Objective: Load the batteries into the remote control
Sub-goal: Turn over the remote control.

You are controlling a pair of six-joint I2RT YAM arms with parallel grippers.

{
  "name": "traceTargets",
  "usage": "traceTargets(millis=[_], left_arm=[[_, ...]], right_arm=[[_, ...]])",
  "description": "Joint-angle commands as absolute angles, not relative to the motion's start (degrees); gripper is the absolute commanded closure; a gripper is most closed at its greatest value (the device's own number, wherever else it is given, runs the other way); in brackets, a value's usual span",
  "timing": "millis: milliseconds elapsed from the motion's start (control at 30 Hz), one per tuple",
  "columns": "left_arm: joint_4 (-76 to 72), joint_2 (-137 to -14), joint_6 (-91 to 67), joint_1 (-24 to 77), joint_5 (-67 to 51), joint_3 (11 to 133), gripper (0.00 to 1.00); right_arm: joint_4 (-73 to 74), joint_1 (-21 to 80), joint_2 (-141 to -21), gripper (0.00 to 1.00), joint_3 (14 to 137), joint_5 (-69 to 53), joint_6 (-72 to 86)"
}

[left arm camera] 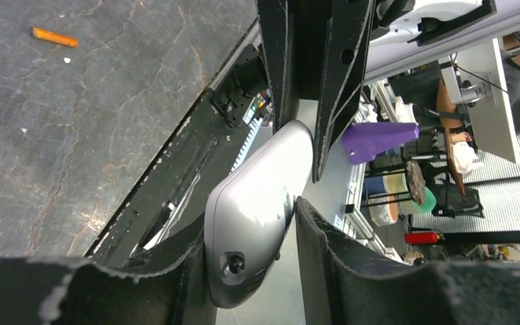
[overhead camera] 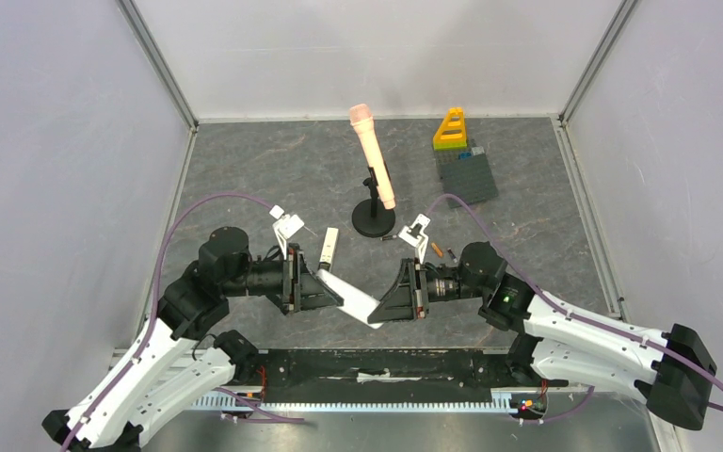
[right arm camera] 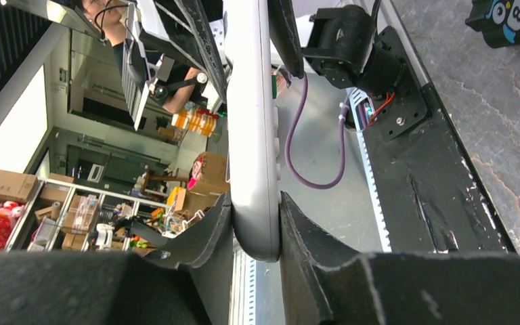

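Two grippers are closed on one remote control (overhead camera: 352, 299), which is held off the table (overhead camera: 245, 188) between them, near its front edge. In the top view the left gripper (overhead camera: 331, 290) is seen at the remote's farther end and the right gripper (overhead camera: 388, 305) at its nearer end, with the pale body slanting between them. How the jaws sit cannot be read from up there.

That detail is supplied by the wrist cameras. In the left wrist view the remote control (left arm camera: 257, 196) is shown with its broad silver face towards the lens. The left gripper (left arm camera: 250, 227) is drawn in against both sides of the rounded end, and the other arm's fingers (left arm camera: 342, 68) are clamped further along. In the right wrist view the same remote control (right arm camera: 252, 122) is presented edge-on as a thin pale bar, and the right gripper (right arm camera: 256, 203) is narrowed onto its two flat faces.

An orange battery (overhead camera: 438, 250) is seen lying on the table just beyond the right gripper, apart from the remote. It is also caught at the upper left of the left wrist view (left arm camera: 54, 37).

Only the top view takes in these things:
- a short white oblong piece (overhead camera: 329, 247) lying just beyond the left gripper
- a pink microphone (overhead camera: 374, 160) on a black stand (overhead camera: 373, 224)
- a yellow block (overhead camera: 450, 129) and a dark grey studded plate (overhead camera: 468, 174) at the far right

A small black piece marked with an 8 (right arm camera: 508, 20) is shown on the table by the right wrist view alone.
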State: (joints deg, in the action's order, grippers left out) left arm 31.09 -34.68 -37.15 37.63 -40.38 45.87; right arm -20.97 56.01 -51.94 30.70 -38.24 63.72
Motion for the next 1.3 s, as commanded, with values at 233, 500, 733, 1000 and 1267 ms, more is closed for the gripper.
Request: traceTargets(millis=[233,500,733,1000,1267], left_arm=[[26.28,-34.99,-38.47,37.64,-44.85,45.53,0.48],[26.51,-35.42,-37.41,37.62,-45.53,45.61,0.53],[27.25,-35.87,-36.69,37.62,-45.3,46.3,0.47],[27.25,-35.95,-36.26,37.66,-45.15,46.35,0.52],[27.25,-35.85,-36.38,37.62,-44.43,45.67,0.98]], right_arm=[[-21.51,55.9,-52.93,0.83,32.96,-40.87,61.99],[-21.02,55.84,-53.05,0.84,32.87,-41.31,61.48],[-19.84,55.89,-53.52,0.84,32.87,-42.1,60.68],[-19.19,55.86,-53.03,0.85,32.87,-42.19,60.32],[-16.93,55.73,-52.53,0.67,32.7,-39.77,59.14]])
